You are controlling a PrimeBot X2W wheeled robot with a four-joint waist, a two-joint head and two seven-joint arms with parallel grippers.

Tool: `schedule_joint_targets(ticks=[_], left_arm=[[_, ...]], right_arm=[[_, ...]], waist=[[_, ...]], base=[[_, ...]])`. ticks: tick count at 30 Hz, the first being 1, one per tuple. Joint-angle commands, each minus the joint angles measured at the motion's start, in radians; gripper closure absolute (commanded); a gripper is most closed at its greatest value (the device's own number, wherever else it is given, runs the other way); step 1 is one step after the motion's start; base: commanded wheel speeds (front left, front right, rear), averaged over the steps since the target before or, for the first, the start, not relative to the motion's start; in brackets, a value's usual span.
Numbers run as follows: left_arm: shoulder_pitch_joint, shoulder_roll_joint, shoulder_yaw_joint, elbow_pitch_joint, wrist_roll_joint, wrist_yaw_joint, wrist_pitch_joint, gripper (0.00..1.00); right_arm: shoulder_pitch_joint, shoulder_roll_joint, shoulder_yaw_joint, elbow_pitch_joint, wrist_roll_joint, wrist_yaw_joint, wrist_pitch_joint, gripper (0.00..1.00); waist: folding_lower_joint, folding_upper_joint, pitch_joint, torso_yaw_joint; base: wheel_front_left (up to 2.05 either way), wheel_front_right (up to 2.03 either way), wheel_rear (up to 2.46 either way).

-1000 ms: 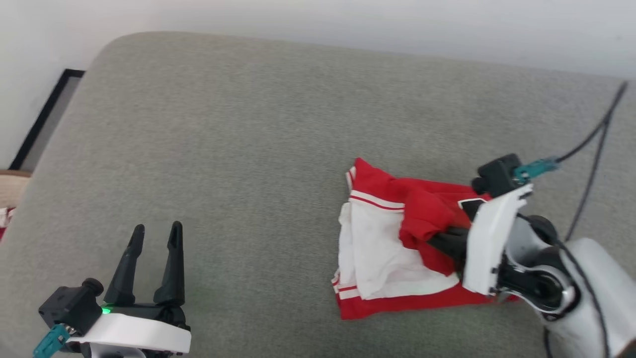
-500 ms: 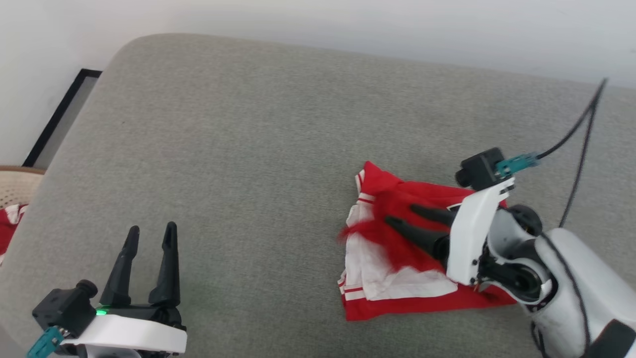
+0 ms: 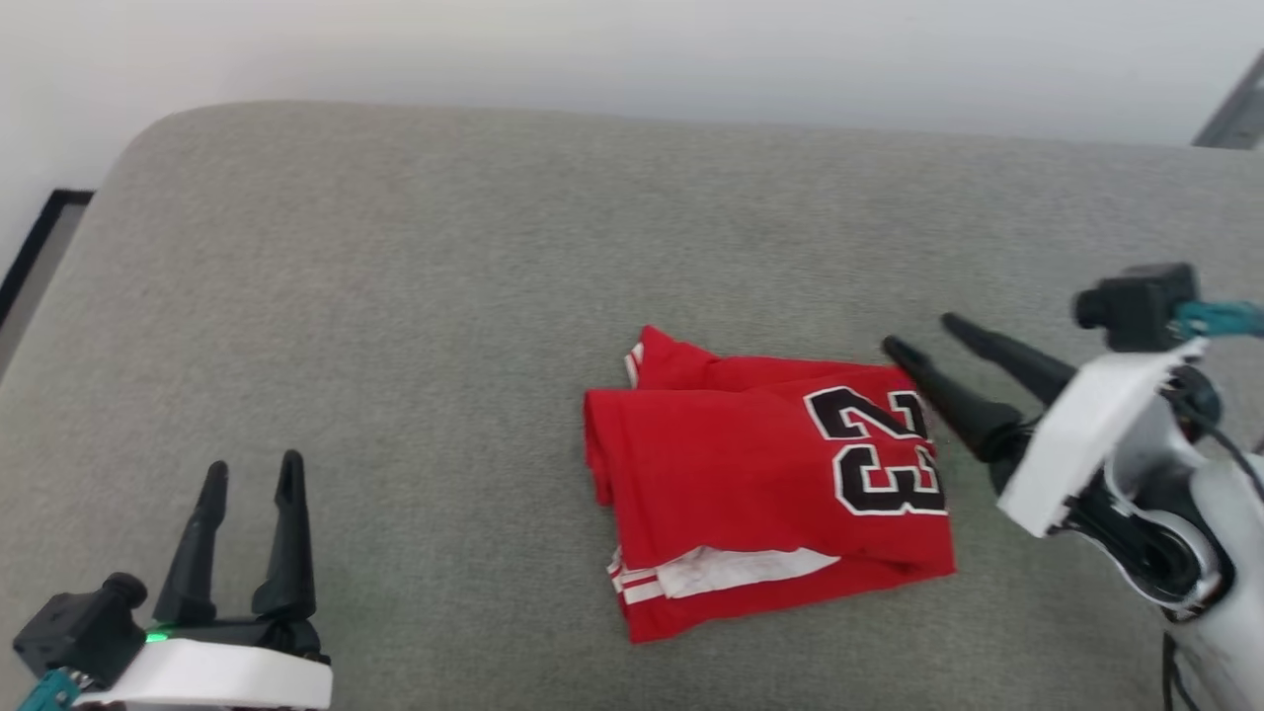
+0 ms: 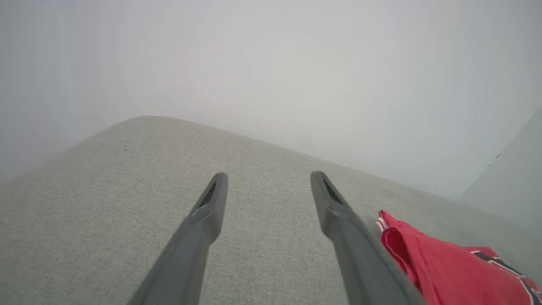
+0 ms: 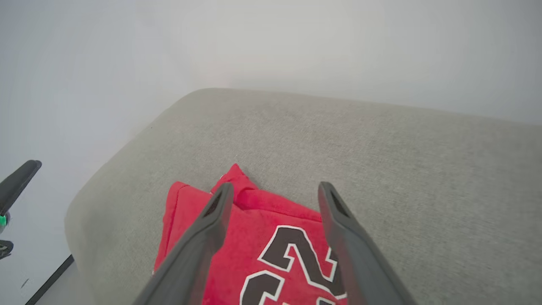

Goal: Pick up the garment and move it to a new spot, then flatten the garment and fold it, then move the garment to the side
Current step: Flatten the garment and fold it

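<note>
Red garment (image 3: 750, 494) is lying folded on the grey cushion (image 3: 444, 296), 23 facing up. Right gripper (image 3: 918, 332) is hovering just beside it, fingers apart, drawing away after the fold; left gripper (image 3: 253, 461) is hanging clear, fingers spread.

The broad grey upholstered cushion (image 3: 395, 296) is coarse woven cloth, matt, with a fine fleck in the weave. Toward four o'clock from the middle of the head view, the folded red jersey-style garment (image 3: 731, 484) is soft, smooth cloth without sheen. Its black number 23 (image 3: 879, 449) looks flat and matt, and the white striped trim (image 3: 731, 568) at its six o'clock edge is cloth too. The left gripper (image 3: 253, 462) at eight o'clock and the right gripper (image 3: 919, 331) at three o'clock have dark, matt, smooth fingers (image 3: 288, 543) that look like plastic. The white shell (image 3: 1086, 425) behind each is smooth, hard and slightly glossy. The pale wall (image 3: 592, 49) at twelve o'clock is plain and matt.
</note>
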Motion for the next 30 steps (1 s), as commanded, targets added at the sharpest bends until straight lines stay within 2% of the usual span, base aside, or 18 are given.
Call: schedule_joint_targets(ticks=[1,8,17,23,30], left_arm=[[0.013,0.005,0.01,-0.004,0.008,-0.004,-0.005,0.0],[0.033,0.011,0.034,-0.01,0.016,-0.004,-0.005,0.0],[0.065,0.013,0.048,-0.008,0.013,-0.004,-0.005,0.0],[0.091,0.015,0.056,0.01,0.017,-0.004,-0.005,0.0],[0.117,0.02,0.063,0.017,0.018,-0.004,-0.005,0.0]], right_arm=[[0.023,-0.008,-0.014,-0.01,-0.015,0.0,-0.039,0.0],[0.118,-0.024,-0.084,-0.006,-0.103,0.0,-0.241,0.0],[0.24,0.001,-0.163,0.081,-0.236,0.0,-0.477,0.0],[0.308,0.04,-0.226,0.144,-0.317,0.0,-0.557,0.0],[0.364,0.081,-0.303,0.14,-0.425,0.0,-0.576,0.0]], waist=[[0.0,0.0,-0.007,-0.022],[0.0,0.0,-0.026,-0.072],[0.0,0.0,-0.07,-0.101],[0.0,0.0,-0.099,-0.104],[0.0,0.0,-0.119,-0.103]], base=[[0.0,0.0,0.0],[0.0,0.0,0.0],[0.0,0.0,0.0],[0.0,0.0,0.0],[0.0,0.0,0.0]])
